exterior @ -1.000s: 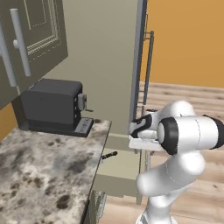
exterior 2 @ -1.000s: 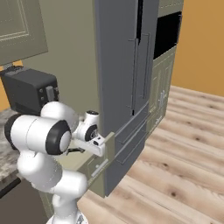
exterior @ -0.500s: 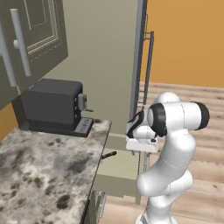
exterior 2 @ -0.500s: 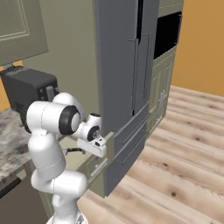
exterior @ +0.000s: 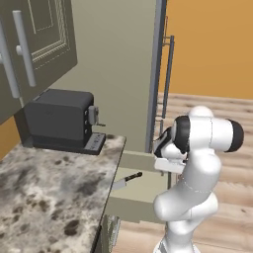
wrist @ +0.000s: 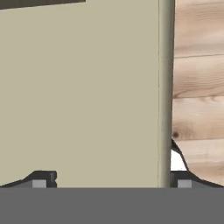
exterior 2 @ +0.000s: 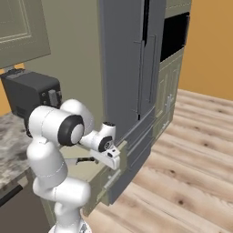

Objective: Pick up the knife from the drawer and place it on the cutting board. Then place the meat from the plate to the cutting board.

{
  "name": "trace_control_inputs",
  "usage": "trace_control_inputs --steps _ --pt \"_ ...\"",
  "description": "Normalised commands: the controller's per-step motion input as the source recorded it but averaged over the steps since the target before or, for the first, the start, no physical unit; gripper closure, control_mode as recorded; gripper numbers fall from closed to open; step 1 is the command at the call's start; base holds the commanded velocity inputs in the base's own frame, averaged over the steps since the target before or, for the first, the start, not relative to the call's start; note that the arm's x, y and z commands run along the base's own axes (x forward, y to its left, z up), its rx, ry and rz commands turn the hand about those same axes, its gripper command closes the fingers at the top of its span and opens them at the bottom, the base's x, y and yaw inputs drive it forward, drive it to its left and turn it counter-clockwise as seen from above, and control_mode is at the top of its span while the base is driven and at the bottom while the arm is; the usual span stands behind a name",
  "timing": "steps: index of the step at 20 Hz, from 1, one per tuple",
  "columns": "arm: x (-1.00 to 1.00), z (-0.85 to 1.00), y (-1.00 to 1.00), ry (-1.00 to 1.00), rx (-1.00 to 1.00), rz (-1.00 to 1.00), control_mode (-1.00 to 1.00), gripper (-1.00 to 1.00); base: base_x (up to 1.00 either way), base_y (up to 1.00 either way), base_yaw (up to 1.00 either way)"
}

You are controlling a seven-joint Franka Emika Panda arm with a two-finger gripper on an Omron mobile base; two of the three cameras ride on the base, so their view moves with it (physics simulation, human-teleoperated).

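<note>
The drawer (exterior: 136, 185) is pulled out, with the knife (exterior: 127, 180) lying inside near the counter; the gripper (wrist: 109, 181), jaws spread wide, is held over the drawer, apart from the knife

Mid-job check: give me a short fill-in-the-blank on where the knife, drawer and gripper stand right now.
The knife lies inside the pulled-out ____.
The gripper has its jaws ____.
The knife's handle is coloured ____.
The dark appliance stands on the stone ____.

Missing words: drawer; open; black; counter
</note>
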Motion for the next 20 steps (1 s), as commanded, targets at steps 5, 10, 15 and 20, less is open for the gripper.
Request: trace_control_inputs --steps 5,10,15,20 --pt "-0.29 -0.37 -1.00 0.00 0.00 -0.05 -1.00 -1.00 0.00 0.00 0.00" --pt "-0.01 -0.05 -0.84 0.11 0.03 0.02 -1.00 -1.00 0.00 0.00 0.00" --pt "-0.18 0.40 -0.46 0.02 0.10 0.05 -1.00 -1.00 0.00 0.00 0.00" --pt "-0.02 0.89 -0.04 0.04 0.04 0.00 -1.00 -1.00 0.00 0.00 0.00"
